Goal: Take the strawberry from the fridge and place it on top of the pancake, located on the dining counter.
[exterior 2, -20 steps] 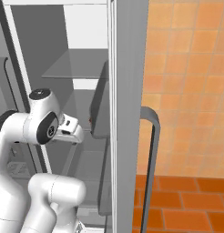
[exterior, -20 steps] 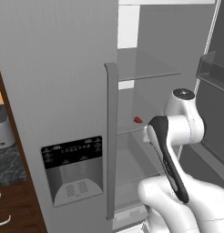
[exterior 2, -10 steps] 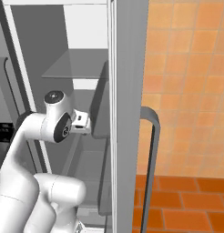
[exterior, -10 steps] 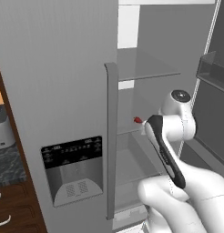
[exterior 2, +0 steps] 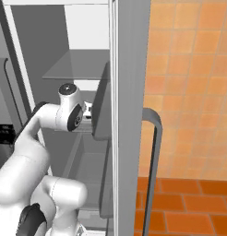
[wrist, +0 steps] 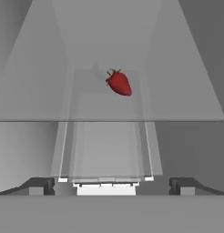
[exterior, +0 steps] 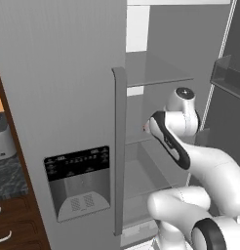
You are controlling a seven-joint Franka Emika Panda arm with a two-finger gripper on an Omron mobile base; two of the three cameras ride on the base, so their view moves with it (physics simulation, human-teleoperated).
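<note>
The strawberry (wrist: 119, 83), a tiny red berry with a green top, lies on a clear glass shelf (wrist: 186, 98) inside the fridge (exterior: 68, 73). In the hand view it is ahead of my gripper (wrist: 112, 186) and slightly right of centre. The gripper is open, its two dark fingertips (wrist: 41, 185) wide apart with nothing between them, and well short of the berry. In both base views my white arm (exterior: 175, 141) reaches through the open right side of the fridge (exterior 2: 129, 92). The pancake and the dining counter are out of view.
The fridge's left door with its black dispenser panel (exterior: 78, 168) and long handle (exterior: 119, 146) is closed, close beside the arm. A door bin (exterior: 229, 75) juts from the open right door. Another glass shelf (exterior: 156, 68) sits above. An orange tiled wall (exterior 2: 194, 69) lies to the right.
The arm has pushed deeper into the fridge at the strawberry's shelf level, its wrist swinging inward. The jaws stayed open and the strawberry did not move.
</note>
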